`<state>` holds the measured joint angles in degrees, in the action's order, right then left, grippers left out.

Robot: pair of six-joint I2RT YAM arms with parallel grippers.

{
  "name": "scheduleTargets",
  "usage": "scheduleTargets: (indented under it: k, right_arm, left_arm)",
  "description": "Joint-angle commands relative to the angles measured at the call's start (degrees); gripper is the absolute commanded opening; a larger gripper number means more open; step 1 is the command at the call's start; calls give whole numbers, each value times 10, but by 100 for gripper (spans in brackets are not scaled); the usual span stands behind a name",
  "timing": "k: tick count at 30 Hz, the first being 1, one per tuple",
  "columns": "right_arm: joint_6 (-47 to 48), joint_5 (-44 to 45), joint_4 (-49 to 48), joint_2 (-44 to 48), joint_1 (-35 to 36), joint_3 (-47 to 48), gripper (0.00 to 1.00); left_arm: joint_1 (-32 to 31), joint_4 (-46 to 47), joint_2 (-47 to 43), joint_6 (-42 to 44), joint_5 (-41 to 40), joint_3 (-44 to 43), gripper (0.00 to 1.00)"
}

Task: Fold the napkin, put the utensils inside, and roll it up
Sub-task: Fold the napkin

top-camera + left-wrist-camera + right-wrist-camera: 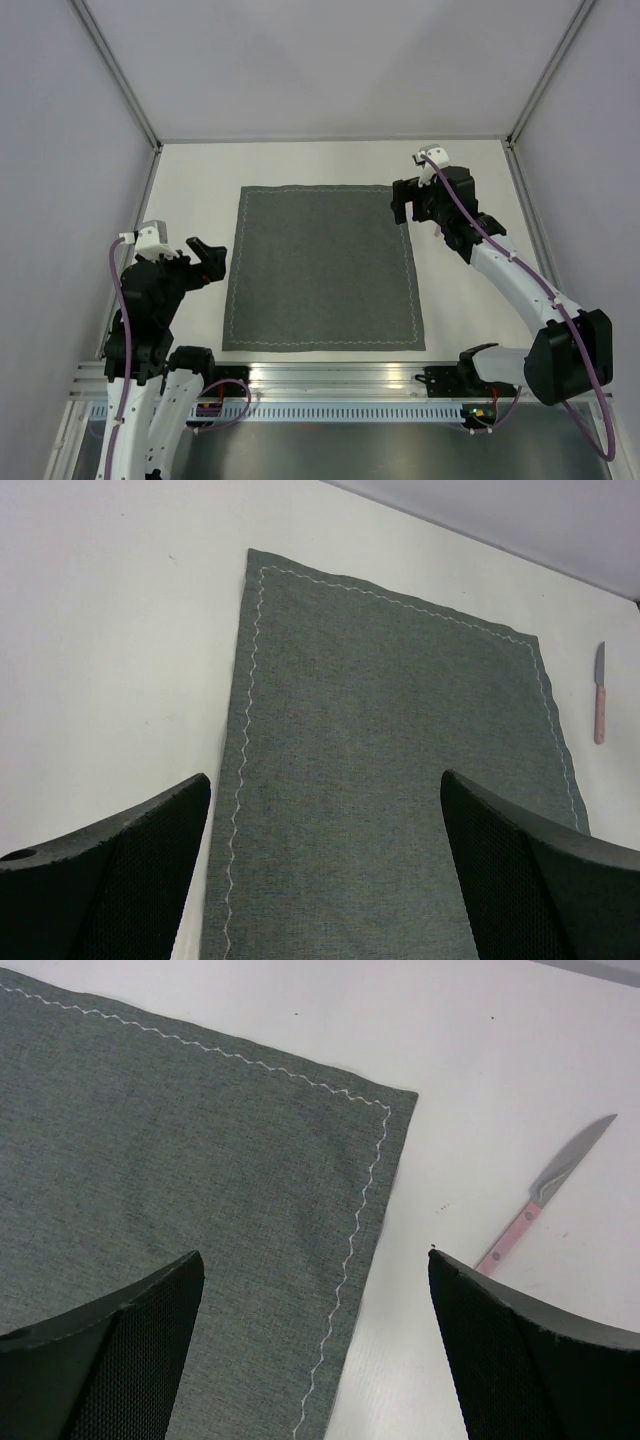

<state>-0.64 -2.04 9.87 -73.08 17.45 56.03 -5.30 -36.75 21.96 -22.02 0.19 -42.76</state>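
Note:
The dark grey napkin (320, 268) lies flat and unfolded in the middle of the white table, its pale stitched line along every edge. My left gripper (210, 262) hangs open beside the napkin's left edge; in the left wrist view the gripper (325, 780) straddles that edge of the napkin (390, 760). My right gripper (403, 212) is open above the far right corner. In the right wrist view the gripper (316, 1255) spans the right edge of the napkin (190, 1160). A slim pink-handled knife (545, 1200) lies on the table right of the cloth, also in the left wrist view as the knife (599, 695). My right arm hides it from above.
An aluminium rail (330, 378) runs along the near table edge between the arm bases. Pale walls with metal frame posts (120, 70) close in the back and sides. Bare white table (330, 162) surrounds the cloth.

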Motion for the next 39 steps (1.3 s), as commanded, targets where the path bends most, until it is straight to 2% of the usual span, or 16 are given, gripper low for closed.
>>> scheduleTargets:
  k: [1,10,13,15,19,21,25,29,31,34,39]
  right_arm:
    - [2,17,-15,8,-1,6,98]
    - [23,-17,-10,11,-1,-2,98]
    - [12,-47,12,-1,0,20,98]
    - [8,-55,37,-21,20,48,94]
    - [18,-25,83,-68,120,101,90]
    - [43,12,90,-99,194,123,89]
    - [63,17,96,-165,295,179,83]
    - [49,6,72,-222,396,208,73]
    - [47,10,48,-237,451,203,73]
    - [44,6,30,-281,512,208,71]
    - [27,-18,20,-362,551,255,65]
  left_arm:
    - [-3,3,-6,15,11,-1,100]
    - [-2,3,-6,15,9,-2,100]
    - [-2,2,-6,15,3,-2,100]
    - [-2,3,-8,15,0,-2,100]
    - [-2,2,-9,15,1,-2,100]
    - [-2,1,-9,13,-15,-2,100]
    - [-2,-2,-9,12,-20,-3,100]
    - [-2,-5,-13,7,-40,-6,100]
    - [-2,-7,-15,2,-62,-9,100]
    - [-2,-5,-7,0,-87,-35,100]
    - [-1,-10,46,0,-120,-117,100]
